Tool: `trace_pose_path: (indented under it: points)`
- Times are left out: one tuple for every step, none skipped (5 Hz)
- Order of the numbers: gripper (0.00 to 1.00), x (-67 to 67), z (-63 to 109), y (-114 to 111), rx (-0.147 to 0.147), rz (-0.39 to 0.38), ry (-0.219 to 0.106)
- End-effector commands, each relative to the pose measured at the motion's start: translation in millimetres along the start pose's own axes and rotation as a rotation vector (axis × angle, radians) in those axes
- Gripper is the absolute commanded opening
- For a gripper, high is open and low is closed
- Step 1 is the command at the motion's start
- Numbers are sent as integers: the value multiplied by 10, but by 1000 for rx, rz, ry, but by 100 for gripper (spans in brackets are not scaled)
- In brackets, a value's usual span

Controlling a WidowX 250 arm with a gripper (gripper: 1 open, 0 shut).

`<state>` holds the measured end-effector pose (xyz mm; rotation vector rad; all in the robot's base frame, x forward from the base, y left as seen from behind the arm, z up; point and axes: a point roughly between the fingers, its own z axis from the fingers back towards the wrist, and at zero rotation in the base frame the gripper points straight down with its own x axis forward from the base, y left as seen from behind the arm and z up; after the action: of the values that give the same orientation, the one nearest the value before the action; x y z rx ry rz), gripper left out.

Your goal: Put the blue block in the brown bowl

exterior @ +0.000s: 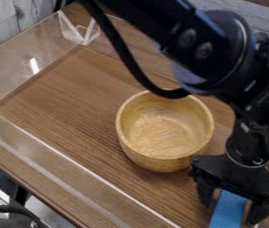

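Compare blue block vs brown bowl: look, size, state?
The blue block is bright blue and flat-sided; the brown bowl is round, light wood with visible grain. The bowl is far larger. The block is partly hidden under the open pincer; the bowl stands clear and empty. Both rest on the table.
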<state>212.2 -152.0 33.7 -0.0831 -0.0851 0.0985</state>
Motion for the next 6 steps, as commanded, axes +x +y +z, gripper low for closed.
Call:
trace_pose_path:
  points:
    - [0, 59, 29, -53, -30, -1, -28]
    - [0, 64, 69, -53, -25, -9, -29]
    - [0, 72, 122, -53, -15, -20, -27]
    - [0, 81, 172, -50, -7, -30, -24]
    - [0, 88, 224, -49, -3, -42, -27]
    - [0, 92, 261, -50, -4, -51, -34]
